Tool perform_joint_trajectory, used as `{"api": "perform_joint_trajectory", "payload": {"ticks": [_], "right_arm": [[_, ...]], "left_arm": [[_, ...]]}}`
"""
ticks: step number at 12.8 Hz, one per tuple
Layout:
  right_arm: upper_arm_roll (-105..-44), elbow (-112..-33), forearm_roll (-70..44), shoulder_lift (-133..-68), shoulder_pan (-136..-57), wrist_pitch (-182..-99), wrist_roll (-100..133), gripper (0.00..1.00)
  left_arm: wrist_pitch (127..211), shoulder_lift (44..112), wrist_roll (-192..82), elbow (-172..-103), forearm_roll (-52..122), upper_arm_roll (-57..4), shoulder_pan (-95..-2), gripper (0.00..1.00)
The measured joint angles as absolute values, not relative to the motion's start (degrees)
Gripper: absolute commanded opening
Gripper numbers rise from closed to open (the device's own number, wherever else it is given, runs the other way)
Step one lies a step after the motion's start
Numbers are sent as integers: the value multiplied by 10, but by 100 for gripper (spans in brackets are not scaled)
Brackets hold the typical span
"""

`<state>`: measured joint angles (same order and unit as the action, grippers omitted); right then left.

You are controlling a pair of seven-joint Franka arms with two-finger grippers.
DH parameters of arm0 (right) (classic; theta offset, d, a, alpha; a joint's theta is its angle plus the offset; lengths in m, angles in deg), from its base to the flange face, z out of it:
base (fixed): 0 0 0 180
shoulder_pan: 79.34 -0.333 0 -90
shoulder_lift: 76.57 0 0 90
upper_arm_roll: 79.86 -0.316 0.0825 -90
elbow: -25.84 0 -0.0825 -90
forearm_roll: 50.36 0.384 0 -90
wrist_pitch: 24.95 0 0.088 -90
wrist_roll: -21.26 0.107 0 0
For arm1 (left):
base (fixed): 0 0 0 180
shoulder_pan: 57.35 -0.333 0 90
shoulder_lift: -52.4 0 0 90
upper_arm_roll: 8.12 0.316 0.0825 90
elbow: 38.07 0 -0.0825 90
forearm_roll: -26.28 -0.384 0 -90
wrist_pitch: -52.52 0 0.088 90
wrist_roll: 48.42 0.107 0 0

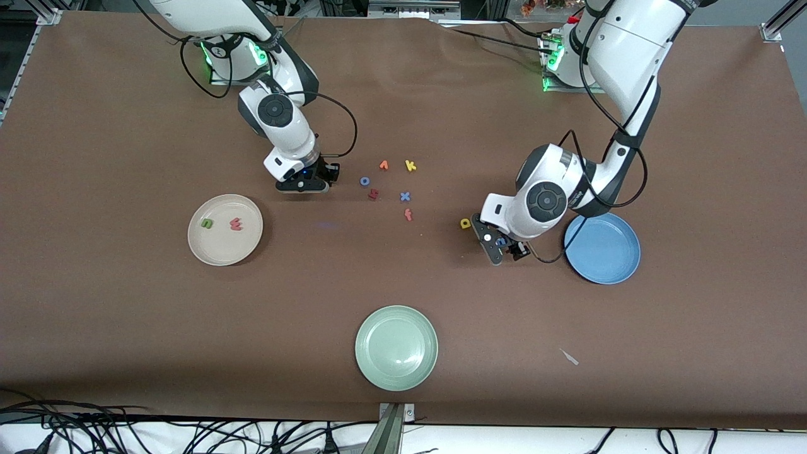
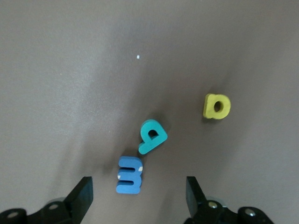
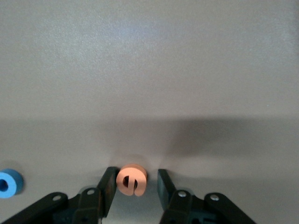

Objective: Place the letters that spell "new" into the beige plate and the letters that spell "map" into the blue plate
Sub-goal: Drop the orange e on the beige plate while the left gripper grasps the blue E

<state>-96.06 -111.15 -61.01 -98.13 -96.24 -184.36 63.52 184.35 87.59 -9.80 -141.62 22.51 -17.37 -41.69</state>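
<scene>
The beige plate [image 1: 197, 247] is sitting farther from the front camera than the pale green plate [image 1: 396, 372], toward the right arm's end of the table. It is carrying the green "n" [image 1: 206, 222] and the pinkish-red "w" [image 1: 236, 224]. The right gripper [image 1: 302, 184] is reaching down to the table, its fingers [image 3: 108, 183] standing narrowly parted on either side of the orange "e" [image 3: 131, 181]. One finger is touching the letter and the other is leaving a slim gap, so nothing is being clamped.

Loose letters, among them a blue "o" [image 1: 364, 181], an orange "v" [image 1: 384, 165], a yellow "k" [image 1: 410, 165] and a red "f" [image 1: 408, 215], are lying farther from the camera than the pale green plate.

Toward the left arm's end from that plate, and also farther from the camera, the left gripper [image 1: 502, 246] is hovering with its fingers spread wide and gripping nothing. It is hanging over the blue "m" [image 2: 129, 175], with the teal "p" [image 2: 152, 136] just beside that letter and the yellow "a" [image 2: 217, 106] lying a little apart. The blue plate [image 1: 605, 258] is lying bare nearest the left arm's end.
</scene>
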Motion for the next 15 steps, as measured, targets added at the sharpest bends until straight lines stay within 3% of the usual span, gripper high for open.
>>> {"api": "perform_joint_trajectory", "payload": {"ticks": [2, 7, 10, 11, 13, 15], "right_arm": [[-960, -1110, -610, -982, -962, -1844, 635, 39], [-960, -1107, -615, -983, -962, -1843, 635, 32], [-960, -1106, -616, -981, -962, -1843, 635, 28], [-959, -1105, -618, -981, -962, -1843, 633, 28], [-944, -1096, -620, -977, -963, -1828, 608, 28], [-914, -1068, -619, -958, -960, -1758, 545, 28]], "left_arm": [[1855, 884, -97, -1417, 220, -174, -416, 78], [1866, 895, -96, -1422, 214, -174, -414, 49], [1883, 898, -96, -1424, 204, -172, -414, 14], [1888, 898, -96, -1424, 203, -171, -414, 9], [1888, 896, -95, -1424, 182, -172, -414, 8], [1870, 889, -95, -1416, 157, -172, -415, 8]]}}
